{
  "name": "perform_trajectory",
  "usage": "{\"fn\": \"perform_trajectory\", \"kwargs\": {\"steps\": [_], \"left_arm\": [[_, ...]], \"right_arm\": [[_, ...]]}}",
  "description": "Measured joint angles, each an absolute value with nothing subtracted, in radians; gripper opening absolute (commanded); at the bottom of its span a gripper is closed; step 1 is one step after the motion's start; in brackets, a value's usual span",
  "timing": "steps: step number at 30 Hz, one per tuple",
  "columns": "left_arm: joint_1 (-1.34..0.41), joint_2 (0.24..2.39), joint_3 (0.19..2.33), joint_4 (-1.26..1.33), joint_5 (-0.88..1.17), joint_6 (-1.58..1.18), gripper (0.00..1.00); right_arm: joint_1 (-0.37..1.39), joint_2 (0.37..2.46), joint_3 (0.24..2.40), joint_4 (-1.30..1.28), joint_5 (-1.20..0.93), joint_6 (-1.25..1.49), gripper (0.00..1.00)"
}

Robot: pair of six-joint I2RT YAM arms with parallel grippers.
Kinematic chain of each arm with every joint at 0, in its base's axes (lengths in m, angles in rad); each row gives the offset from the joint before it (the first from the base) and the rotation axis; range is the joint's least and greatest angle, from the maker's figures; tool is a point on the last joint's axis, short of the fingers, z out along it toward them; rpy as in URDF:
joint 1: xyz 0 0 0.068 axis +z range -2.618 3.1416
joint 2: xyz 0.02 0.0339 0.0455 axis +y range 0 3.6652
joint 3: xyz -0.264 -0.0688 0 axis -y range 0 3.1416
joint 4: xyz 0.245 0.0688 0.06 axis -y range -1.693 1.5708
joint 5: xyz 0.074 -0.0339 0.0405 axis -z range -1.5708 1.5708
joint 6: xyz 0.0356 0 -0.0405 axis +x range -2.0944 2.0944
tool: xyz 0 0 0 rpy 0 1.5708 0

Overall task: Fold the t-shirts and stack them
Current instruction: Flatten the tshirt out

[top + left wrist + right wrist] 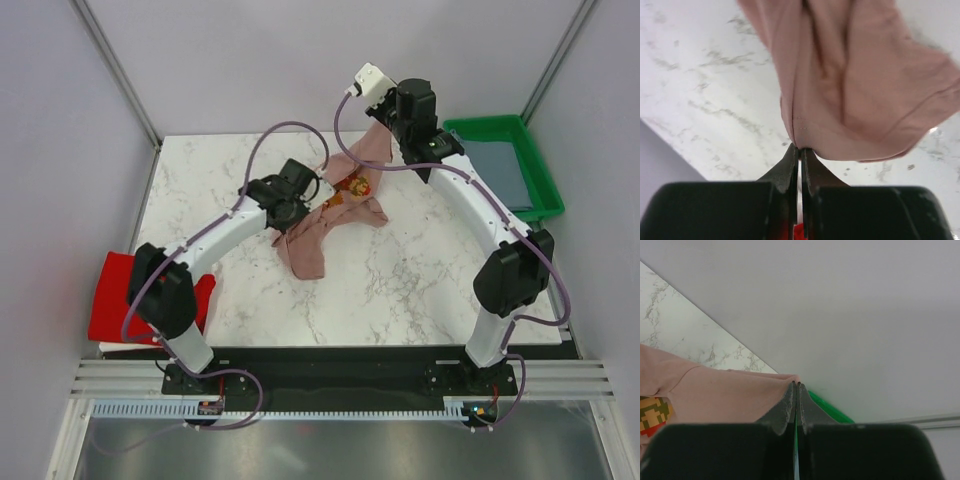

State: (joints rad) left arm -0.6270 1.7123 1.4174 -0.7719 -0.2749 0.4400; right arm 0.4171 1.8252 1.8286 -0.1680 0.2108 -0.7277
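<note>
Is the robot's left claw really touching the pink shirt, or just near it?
Touching. The left wrist view shows the left gripper closed on the hem of the soft dusty-pink cloth t-shirt, with the fabric pinched between its tips.

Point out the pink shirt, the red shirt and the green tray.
pink shirt (305, 248): top view, its lower crumpled end.
red shirt (108, 300): top view, its left part.
green tray (543, 165): top view, its right rim.

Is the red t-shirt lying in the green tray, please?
No, the red t-shirt lies at the table's left edge, far from the green tray.
</note>
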Motion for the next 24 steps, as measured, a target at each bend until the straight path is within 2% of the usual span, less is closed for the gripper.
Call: {"fn": "perform_trajectory", "kwargs": {"steps": [4,10,15,19,21,23,24], "left_arm": [[-0.527,1.621,1.445,-0.793,-0.282,0.467,0.02],[-0.393,1.596,1.511,-0.811,-0.252,0.485,0.02],[-0.391,1.599,1.485,-0.850,-0.145,0.484,0.05],[-0.395,1.629,1.445,-0.862,-0.095,0.484,0.03],[-0.394,1.665,1.432,-0.865,-0.082,0.484,0.15],[-0.394,1.694,1.427,-0.867,-0.072,0.482,0.19],[-0.394,1.707,1.425,-0.867,-0.070,0.479,0.12]], "right_arm": [[0.398,1.798,1.822,-0.183,0.217,-0.702,0.00],[0.378,1.766,1.822,-0.197,0.220,-0.679,0.00],[0.377,1.763,1.823,-0.215,0.215,-0.659,0.00],[0.377,1.762,1.823,-0.227,0.211,-0.651,0.00],[0.377,1.761,1.823,-0.229,0.211,-0.650,0.00],[0.377,1.760,1.823,-0.233,0.210,-0.650,0.00],[0.377,1.760,1.823,-0.234,0.210,-0.650,0.00]]}}
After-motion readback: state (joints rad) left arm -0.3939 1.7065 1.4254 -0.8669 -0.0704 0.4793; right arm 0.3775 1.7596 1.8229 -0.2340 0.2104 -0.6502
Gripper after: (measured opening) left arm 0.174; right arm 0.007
